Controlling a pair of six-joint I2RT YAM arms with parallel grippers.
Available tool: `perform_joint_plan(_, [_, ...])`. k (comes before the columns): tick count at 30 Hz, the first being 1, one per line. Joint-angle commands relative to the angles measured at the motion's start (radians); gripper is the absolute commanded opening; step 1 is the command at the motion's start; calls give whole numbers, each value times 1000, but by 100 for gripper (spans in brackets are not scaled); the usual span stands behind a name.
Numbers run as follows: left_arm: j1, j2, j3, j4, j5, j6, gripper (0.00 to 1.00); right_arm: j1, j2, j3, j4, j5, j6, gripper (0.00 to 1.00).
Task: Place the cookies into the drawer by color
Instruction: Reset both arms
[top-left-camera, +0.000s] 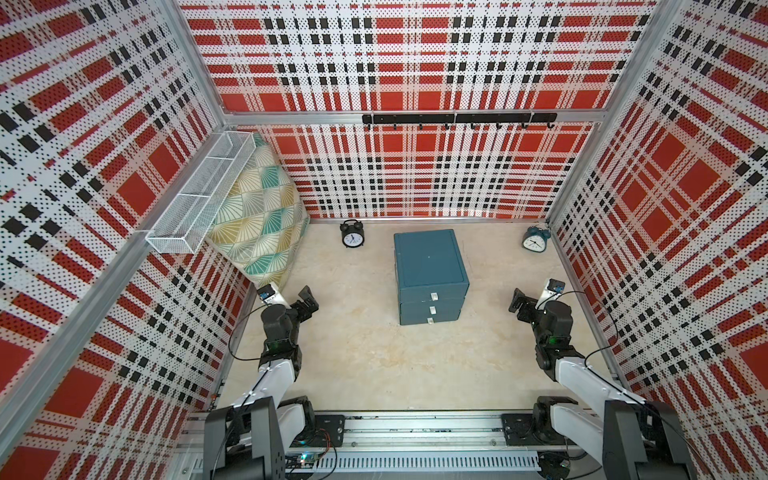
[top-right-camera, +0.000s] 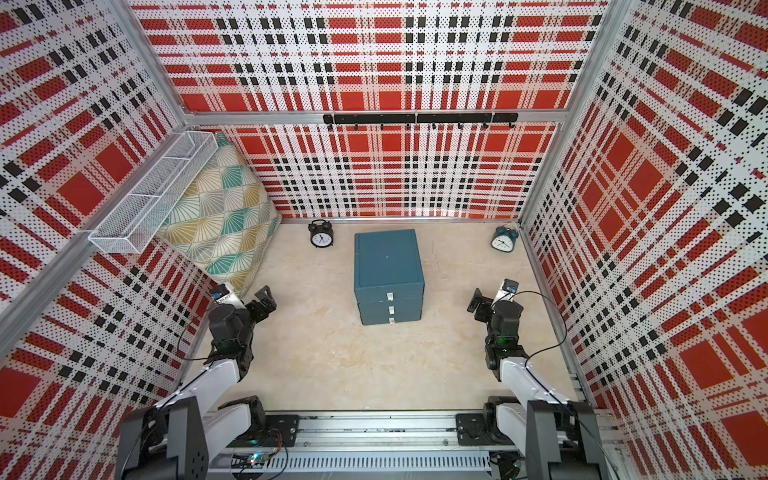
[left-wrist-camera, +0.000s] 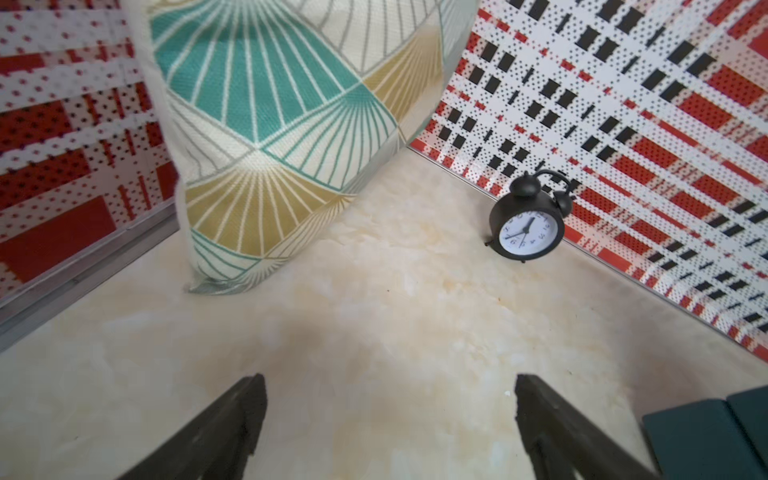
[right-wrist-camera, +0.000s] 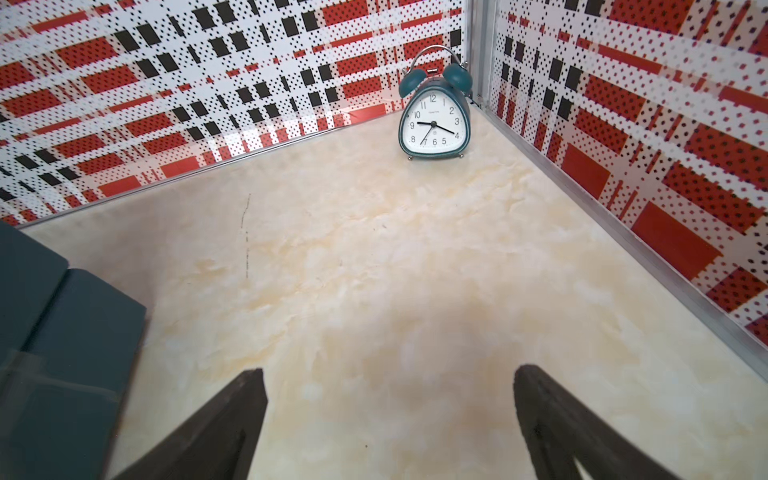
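Teal drawer (top-left-camera: 430, 266), three fronts closed, stands at frame centre on the beige bench (top-left-camera: 365, 365); left hand (top-left-camera: 308, 301) and right hand (top-left-camera: 519, 306) flank it, well apart, both spread wide.

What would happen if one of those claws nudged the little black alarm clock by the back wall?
The black alarm clock would probably tip rather than slide, since it stands upright on a narrow footing. Once down, its round body might roll a little. Its smooth curved case looks awkward to pinch, though likely light.

white links (top-left-camera: 276, 372) and black joints (top-left-camera: 277, 322), thin black cables (top-left-camera: 230, 343), black wedge-fingered left hand (top-left-camera: 309, 300) and right hand (top-left-camera: 520, 306)
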Motion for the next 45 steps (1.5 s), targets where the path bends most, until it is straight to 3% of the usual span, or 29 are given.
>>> perform_joint_plan(1, [-17, 28, -44, 237, 107, 145, 99, -10, 53, -7, 155, 53, -7, 100])
perform_joint_plan(11, [-104, 235, 6, 425, -30, 192, 99, -11, 165, -48, 436, 115, -33, 100])
perform_joint_plan(16, [-170, 308, -8, 602, -93, 254, 99, -11, 257, -47, 571, 79, -83, 100])
perform_joint_plan(22, [-181, 378, -75, 800, -179, 251, 99, 11, 300, -25, 580, 30, -135, 100])
perform_joint_plan(27, [-204, 490, -74, 927, -156, 281, 99, 14, 386, -27, 670, -39, -167, 100])
perform_joint_plan(29, [-214, 471, -65, 877, -166, 300, 99, 22, 454, 12, 678, -77, -195, 100])
perform_joint_plan(31, [-216, 479, -51, 864, -161, 303, 99, 55, 445, 91, 497, -24, -218, 100])
perform_joint_plan(34, [-220, 484, 12, 749, -165, 309, 99, 72, 447, 93, 504, 1, -227, 100])
perform_joint_plan(45, [-224, 475, 2, 756, -175, 309, 99, 71, 449, 82, 530, 0, -228, 100])
